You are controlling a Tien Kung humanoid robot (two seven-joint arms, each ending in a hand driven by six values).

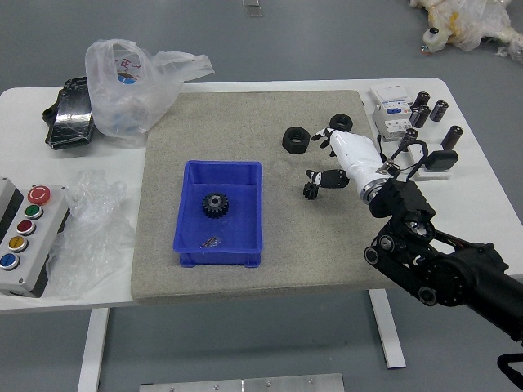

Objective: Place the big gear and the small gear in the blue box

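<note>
R hand (358, 159), fingers apart, is by the small gear (310, 191) on the mat (327, 261); big gear (215, 205) is in the box (221, 259). Best: straddle small gear w/ thumb & fingertips, close evenly, then lift.

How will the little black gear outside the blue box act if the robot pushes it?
The little black gear will probably stay stiff, since it looks solid. It may bump along instead of rolling smoothly, because teeth stick out of it. It's likely easy to nudge, being so small beside the robot's right hand.
</note>
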